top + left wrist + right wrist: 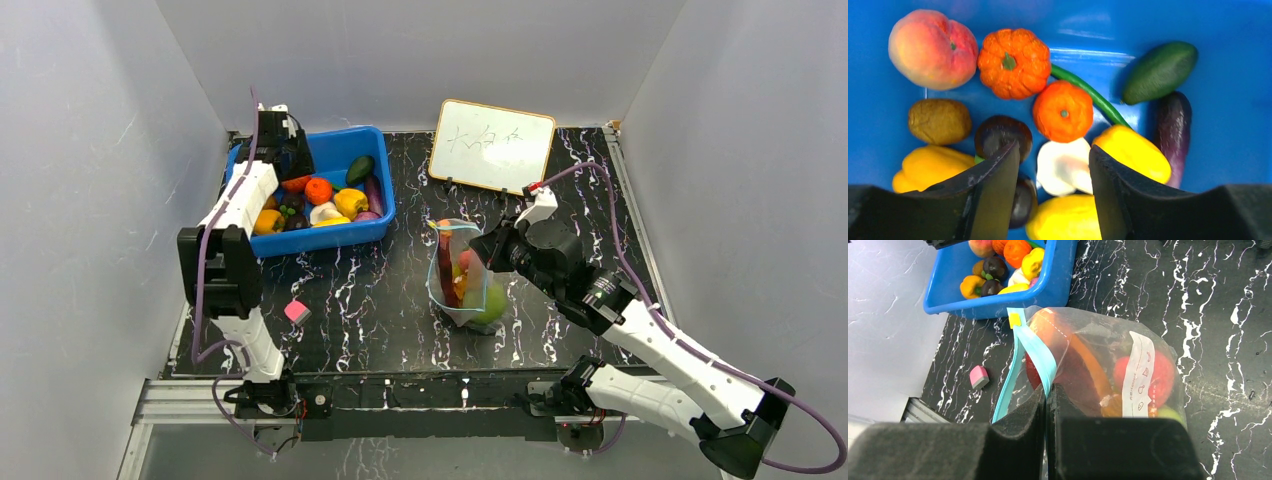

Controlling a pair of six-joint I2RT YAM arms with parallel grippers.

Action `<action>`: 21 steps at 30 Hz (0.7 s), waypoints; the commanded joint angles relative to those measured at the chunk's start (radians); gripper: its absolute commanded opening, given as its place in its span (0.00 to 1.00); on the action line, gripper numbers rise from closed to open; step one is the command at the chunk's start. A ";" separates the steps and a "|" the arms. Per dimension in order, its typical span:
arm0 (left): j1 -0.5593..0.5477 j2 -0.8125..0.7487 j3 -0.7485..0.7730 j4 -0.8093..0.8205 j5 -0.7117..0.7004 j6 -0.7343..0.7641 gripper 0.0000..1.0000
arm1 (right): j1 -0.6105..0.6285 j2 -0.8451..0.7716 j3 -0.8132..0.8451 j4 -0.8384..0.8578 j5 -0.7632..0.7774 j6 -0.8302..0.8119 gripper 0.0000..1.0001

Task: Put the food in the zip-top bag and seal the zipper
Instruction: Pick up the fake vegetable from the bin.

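Note:
The clear zip-top bag stands on the table's middle with its mouth open, holding an orange-and-dark-red slice, red pieces and a green fruit. My right gripper is shut on the blue-teal zipper at the bag's mouth and holds that edge up. My left gripper is open over the blue bin, its fingers either side of a white piece. Below it lie a peach, an orange pumpkin, an orange fruit and yellow pieces.
A small pink cube lies on the table near the left arm. A whiteboard leans at the back. The bin also holds a green avocado, a purple eggplant, a brown kiwi and dark round fruits.

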 commanded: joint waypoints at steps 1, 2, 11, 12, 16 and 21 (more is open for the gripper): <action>0.020 0.065 0.110 0.057 -0.027 0.010 0.50 | 0.000 -0.009 0.062 0.084 0.032 -0.008 0.00; 0.024 0.084 0.133 0.056 -0.036 0.015 0.49 | 0.000 -0.007 0.060 0.092 0.033 -0.007 0.00; 0.077 0.181 0.192 0.071 -0.027 0.025 0.40 | 0.001 0.030 0.076 0.099 0.020 -0.015 0.00; 0.084 0.183 0.188 0.073 -0.029 0.027 0.40 | 0.000 0.030 0.078 0.100 0.021 -0.014 0.00; 0.103 0.193 0.168 0.096 -0.004 0.020 0.39 | 0.000 0.036 0.090 0.091 0.026 -0.024 0.00; 0.114 0.219 0.162 0.114 0.064 0.016 0.35 | 0.000 0.039 0.096 0.080 0.014 -0.020 0.00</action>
